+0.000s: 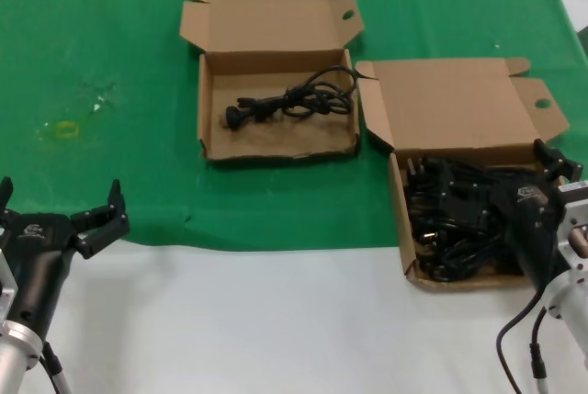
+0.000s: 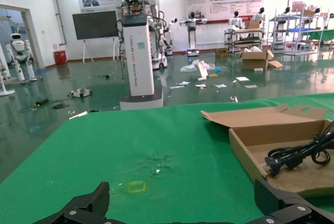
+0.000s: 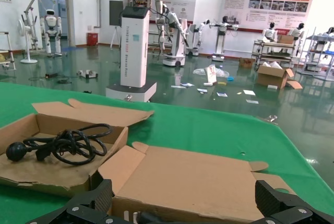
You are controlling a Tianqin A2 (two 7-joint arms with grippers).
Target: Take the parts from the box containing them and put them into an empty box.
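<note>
Currently, the right tool (image 1: 558, 166) sits low over the squarish box (image 1: 432, 270), over its far right part, directly above the tangle of black parts (image 1: 455, 219) that fills the tray. In the right wrist view its two fingertips (image 3: 96, 197) stand wide apart with nothing between them, and that box's open lid (image 3: 193, 174) lies just ahead. Whether the fingertips touch the parts cannot be told.

Ahead of the right tool and to its left lies the wider, shallower box (image 1: 276, 151), close beside the squarish one. It holds one coiled black power cable (image 1: 299, 100) with its plug toward the left wall.

The left tool (image 1: 96, 219) hangs above the white front strip of the surface (image 1: 276, 320), at the edge of the green cloth (image 1: 92, 63). It is well apart from both boxes, its fingers spread wide and empty.
</note>
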